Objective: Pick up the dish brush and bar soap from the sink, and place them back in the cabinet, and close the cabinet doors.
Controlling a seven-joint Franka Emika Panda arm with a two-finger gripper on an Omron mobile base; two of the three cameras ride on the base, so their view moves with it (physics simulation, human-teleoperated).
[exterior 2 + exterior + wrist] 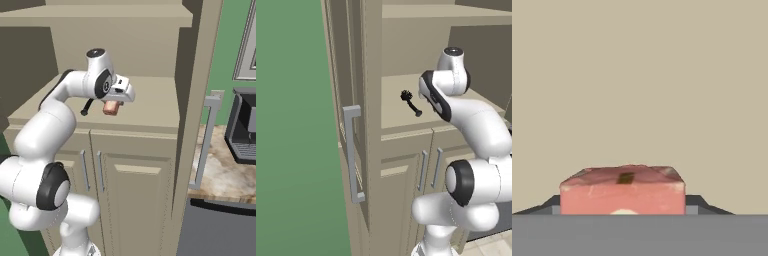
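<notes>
My gripper [113,107] is shut on the bar soap [111,108], a pinkish block held just above the beige shelf [150,110] of the cabinet. In the hand view the bar soap [623,192] sits between the two dark fingertips [693,202], facing the plain beige surface. The black dish brush [410,101] lies on the same shelf [393,117], left of my hand; its handle end [87,108] peeks out behind the arm. Both cabinet doors stand open: the left door [351,100] with its grey bar handle [352,152], the right door [197,100] with its handle [207,145].
Below the shelf are low beige doors with short grey handles [429,170] [92,170]. A dark coffee machine [245,125] stands on a marbled counter [220,175] right of the open door. A green wall [291,125] lies to the left.
</notes>
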